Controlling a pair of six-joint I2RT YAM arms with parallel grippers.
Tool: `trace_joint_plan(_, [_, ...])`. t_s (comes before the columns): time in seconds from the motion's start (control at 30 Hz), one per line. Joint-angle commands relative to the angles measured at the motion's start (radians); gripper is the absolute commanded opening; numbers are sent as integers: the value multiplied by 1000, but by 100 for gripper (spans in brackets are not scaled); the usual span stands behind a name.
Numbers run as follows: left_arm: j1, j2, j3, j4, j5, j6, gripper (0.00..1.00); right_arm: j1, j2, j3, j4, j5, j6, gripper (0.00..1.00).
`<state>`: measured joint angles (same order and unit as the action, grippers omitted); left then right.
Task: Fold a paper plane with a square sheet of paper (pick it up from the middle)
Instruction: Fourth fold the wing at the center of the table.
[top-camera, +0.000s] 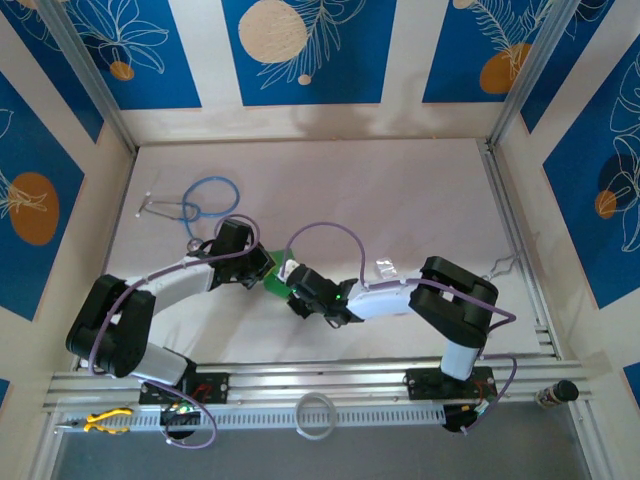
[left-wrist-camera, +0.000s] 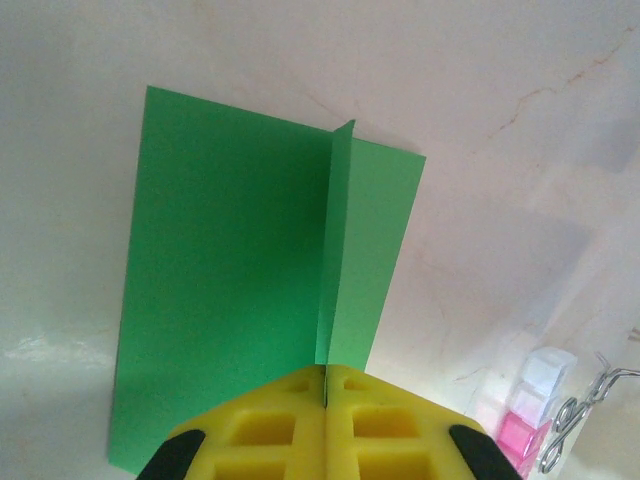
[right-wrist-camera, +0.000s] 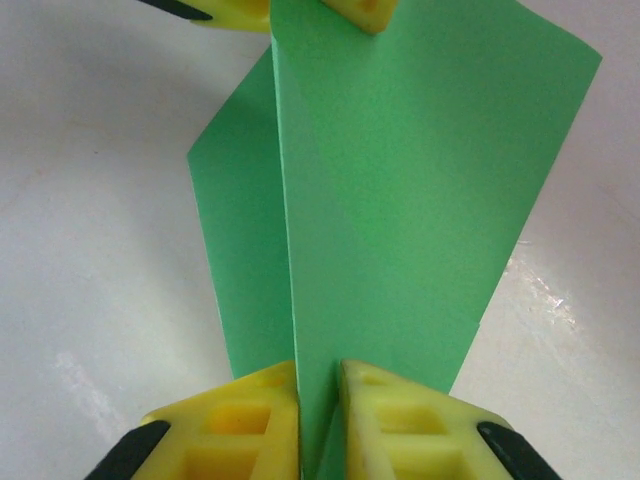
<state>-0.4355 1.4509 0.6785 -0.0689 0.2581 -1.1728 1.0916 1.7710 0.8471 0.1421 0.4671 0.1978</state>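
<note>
Top external view has both arms bent inward over the middle of the table (top-camera: 400, 190), their wrists meeting at the square sheet of paper (top-camera: 272, 281), of which a small bright-green patch peeks out between them. Left wrist view has the left gripper (left-wrist-camera: 326, 385) pressed together on a raised centre crease. Its yellow fingers (left-wrist-camera: 270, 430) meet with the ridge pinched between them, and the sheet spreads out on either side (the left flap looks darker, the right one paler). Right wrist view shows the right gripper (right-wrist-camera: 320, 378) partly open around the upright fold from the opposite end, the green panels slanting down toward the white surface. A blue-tubed stethoscope (top-camera: 205, 197) lies well apart, toward the far left.
</note>
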Motion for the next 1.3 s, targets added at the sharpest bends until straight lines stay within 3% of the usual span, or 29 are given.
trace_joint_plan(0.0, [9,7,18,-17,0,-8,5,-7,-25,20,17,-31,25,15])
trace_joint_plan(0.4, [9,5,12,-22,-6,-7,5,-12,-49,9,32,-46,44,19])
trace_joint_plan(0.97, [9,-1,14,-18,-3,-11,6,-17,-10,23,-14,-40,55,16])
trace_joint_plan(1.27, [9,2,12,-16,-5,-11,6,-25,-23,8,10,-59,61,11])
